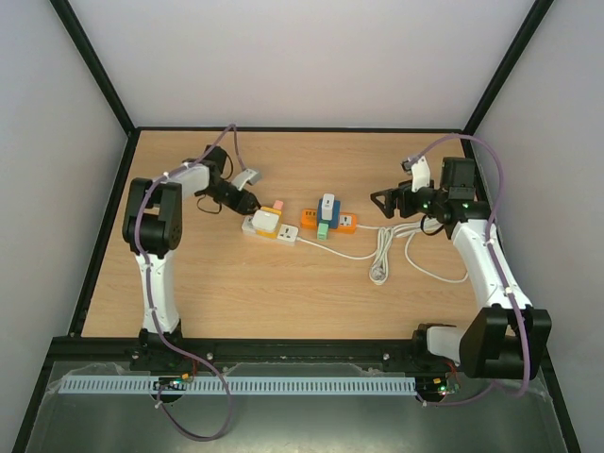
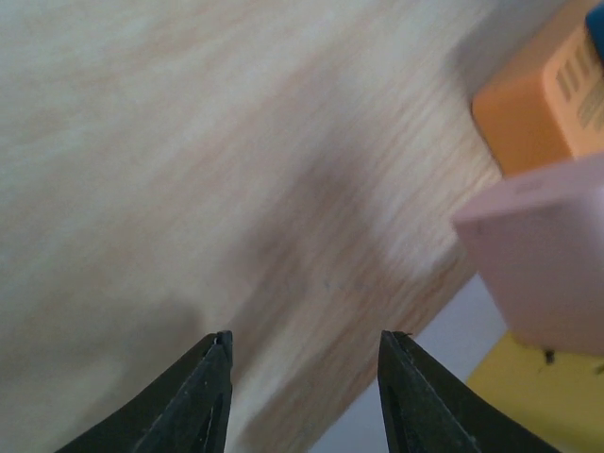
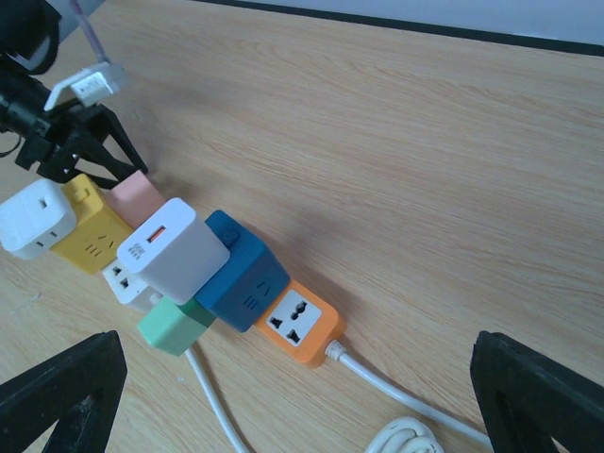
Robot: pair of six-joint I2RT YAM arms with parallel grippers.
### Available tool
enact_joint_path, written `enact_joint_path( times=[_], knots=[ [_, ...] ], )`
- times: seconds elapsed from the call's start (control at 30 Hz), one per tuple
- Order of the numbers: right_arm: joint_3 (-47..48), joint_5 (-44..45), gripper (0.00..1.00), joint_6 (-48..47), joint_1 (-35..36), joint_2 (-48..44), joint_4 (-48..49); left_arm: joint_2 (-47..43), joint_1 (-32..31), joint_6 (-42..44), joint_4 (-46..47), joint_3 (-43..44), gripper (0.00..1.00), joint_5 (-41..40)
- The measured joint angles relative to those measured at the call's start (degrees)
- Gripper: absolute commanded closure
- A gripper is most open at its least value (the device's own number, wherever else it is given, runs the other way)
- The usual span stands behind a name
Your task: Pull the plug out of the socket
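Pink square plug sits against yellow cube socket on wooden table | left gripper partly open, holding nothing, tips just beside that plug | right gripper wide open, empty, well apart.

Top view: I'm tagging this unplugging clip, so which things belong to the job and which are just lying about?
Job, likely: left gripper; pink plug; yellow socket cube.
Lying about: white charger; blue cube; orange socket; green plug; coiled white cable; open right gripper.
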Motion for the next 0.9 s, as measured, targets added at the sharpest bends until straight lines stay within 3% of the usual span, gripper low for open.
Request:
enact_joint_path(
  times=[0.27,0.73,0.9],
  knots=[
    [-1.1,-2.6,0.02,-1.6,0.6,-1.2,0.0,-3.5,0.2,3.0,1.0,-9.4,0.61,2.0],
    [-3.5,-5.1,0.02,-2.5,0.7,-2.1,0.6,-13.8,0.2,6.1,2.6,-24.5,0.57,1.8],
    [-4.2,-5.6,0.02,-2.4,0.7,-2.2,1.5,-17.6,0.3,5.5,2.2,-27.9,0.39,0.1]
  ],
)
